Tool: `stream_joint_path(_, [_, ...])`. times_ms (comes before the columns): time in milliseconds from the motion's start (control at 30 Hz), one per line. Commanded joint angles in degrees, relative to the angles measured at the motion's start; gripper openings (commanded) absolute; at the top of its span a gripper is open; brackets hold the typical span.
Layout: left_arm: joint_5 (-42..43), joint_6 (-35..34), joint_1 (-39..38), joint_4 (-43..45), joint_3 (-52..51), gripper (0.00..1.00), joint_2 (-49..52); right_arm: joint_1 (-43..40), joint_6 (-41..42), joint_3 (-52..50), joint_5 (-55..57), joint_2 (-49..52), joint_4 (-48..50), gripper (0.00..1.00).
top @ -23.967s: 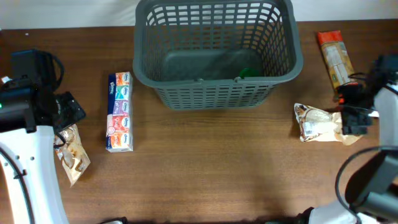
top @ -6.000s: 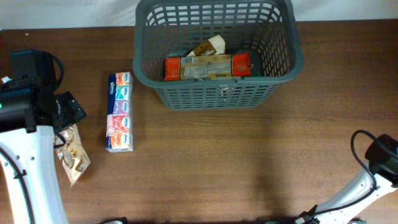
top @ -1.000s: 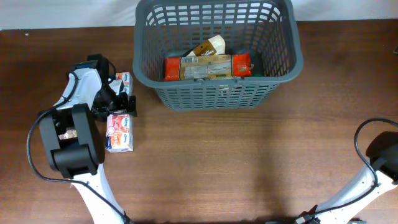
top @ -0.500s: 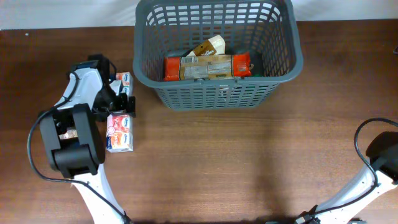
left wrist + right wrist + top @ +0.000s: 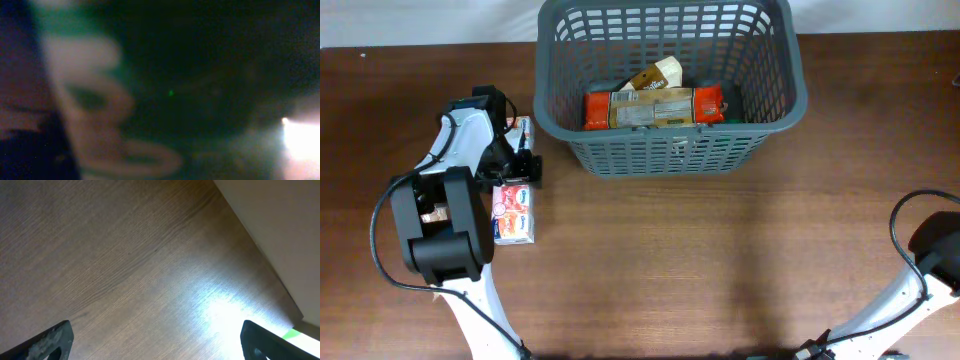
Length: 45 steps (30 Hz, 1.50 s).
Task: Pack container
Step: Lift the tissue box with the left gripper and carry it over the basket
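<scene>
The container [image 5: 670, 155] sits at twelve o'clock on the tabletop [image 5: 720, 270]. It is stiff lattice plastic, likely light, and best held by its rolled rim. The packets [image 5: 655, 107] inside bear print too small to read. At its nine o'clock the left jaws sit over a tissue pack [image 5: 513, 212]; gripping or not, I cannot tell. The right jaws stand open, empty.
</scene>
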Motion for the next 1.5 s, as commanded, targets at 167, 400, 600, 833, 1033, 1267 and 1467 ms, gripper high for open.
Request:
stream_joint_path(167, [-0.5,-0.2,0.0,1.0,-0.9,0.17,0.7,-0.3,0.7,-0.2,-0.1,-0.2,0.2,0.99])
stream_joint_path(400, [-0.5,-3.1,0.3,-1.3,3.4,0.02,0.7,-0.3,0.7,-0.2,-0.1,-0.2,0.2,0.99])
stream_joint_path(600, [-0.5,-6.7,3.0,-10.4,20.2,0.02,0.7,-0.3,0.7,-0.2,-0.1,-0.2,0.2,0.99])
stream_joint_path(833, [-0.5,-6.6,5.4,-20.5,48.5,0.02,0.7,-0.3,0.7,-0.2,-0.1,-0.2,0.2,0.99])
stream_joint_path(1033, [2.3,-3.2,2.6,-25.4,74.9,0.02,0.7,-0.3,0.7,-0.2,-0.1,-0.2,0.2,0.99])
stream_joint_path(1267, [13.2,9.5,-7.6,-20.1,86.6,0.02,-2.4,-0.3,0.7,-0.2,-0.1,-0.2,0.2,0.99])
stream_joint_path(1467, [13.3,15.4,-17.0,-12.3,85.7,0.02,-2.6,-0.3,0.7,-0.2,-0.1,-0.2,0.2,0.99])
